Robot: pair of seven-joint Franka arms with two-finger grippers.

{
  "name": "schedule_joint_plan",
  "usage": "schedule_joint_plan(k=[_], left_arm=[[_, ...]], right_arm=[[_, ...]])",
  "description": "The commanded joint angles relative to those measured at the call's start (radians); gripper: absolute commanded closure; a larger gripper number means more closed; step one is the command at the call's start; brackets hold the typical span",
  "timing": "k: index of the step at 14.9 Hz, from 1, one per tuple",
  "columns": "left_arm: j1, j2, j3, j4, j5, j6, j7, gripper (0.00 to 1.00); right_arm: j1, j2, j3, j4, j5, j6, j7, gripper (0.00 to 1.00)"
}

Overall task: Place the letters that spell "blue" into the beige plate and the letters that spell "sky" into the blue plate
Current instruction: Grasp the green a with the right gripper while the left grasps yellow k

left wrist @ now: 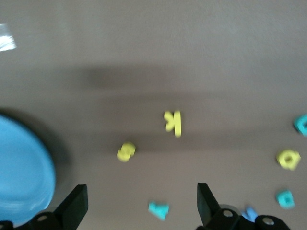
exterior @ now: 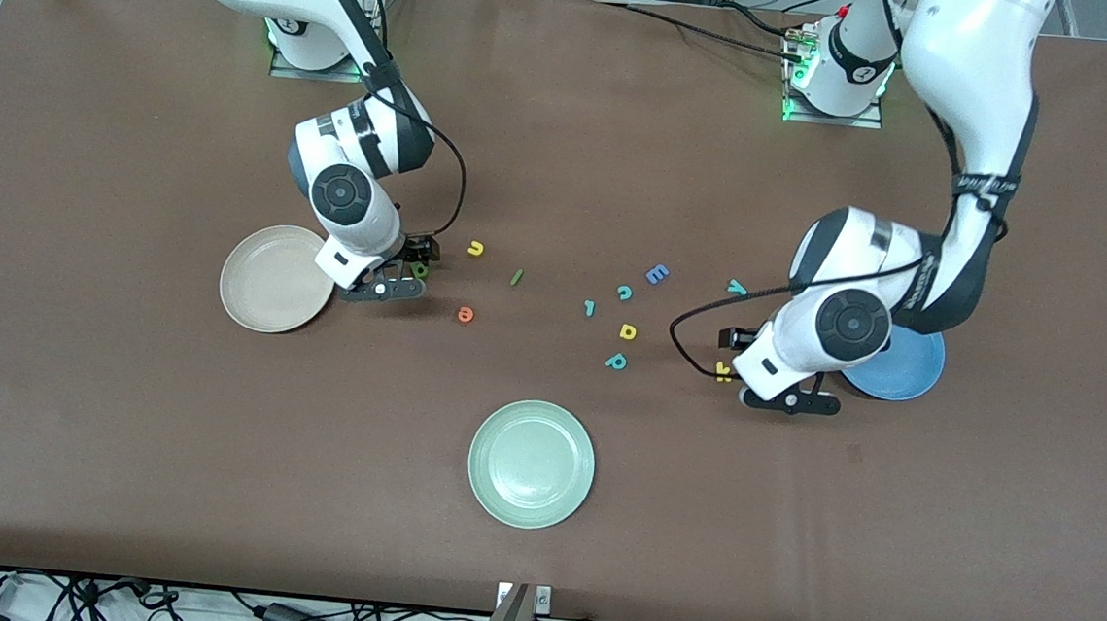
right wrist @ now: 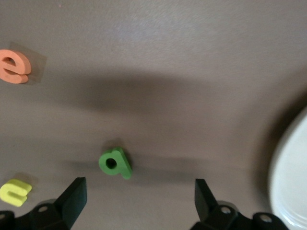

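Right gripper (right wrist: 139,203) hangs spread over the green b (right wrist: 115,163) beside the beige plate (exterior: 268,281); left gripper (left wrist: 141,203), also spread, hovers over the yellow k (left wrist: 173,123) near the blue plate (exterior: 910,370). Each should centre its letter before dropping and pinching.

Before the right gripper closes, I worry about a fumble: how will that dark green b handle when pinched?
The dark green b looks like a small foam piece lying flat on the table, so probably very light and slightly squashy. Being so thin, it may skid rather than lift. The right gripper, open over it, likely must come low.
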Motion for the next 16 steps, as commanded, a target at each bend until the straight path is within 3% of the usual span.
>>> schedule_joint_plan(k=[1,4,12,15,16], left_arm=[[-0.006,0.056,0.004,-0.019,0.014,0.12,-0.031,0.0],[-0.018,0.088,0.004,-0.064,0.014,0.221,-0.037,0.0],[-0.043,0.121,0.007,-0.069,0.016,0.277,-0.036,0.0],[-0.052,0.121,0.007,-0.066,0.02,0.278,-0.033,0.09],[-0.052,0.122,0.007,-0.066,0.058,0.278,-0.031,0.13]], right_arm=[[0.032,0.018,-0.008,0.005,0.012,0.039,0.013,0.08],[0.032,0.038,-0.008,0.008,0.01,0.075,0.013,0.15],[0.035,0.061,-0.008,0.008,0.012,0.081,0.014,0.44],[0.035,0.064,-0.008,0.008,0.012,0.082,0.014,0.54],[0.035,0.064,-0.008,0.009,0.012,0.081,0.014,0.66]])
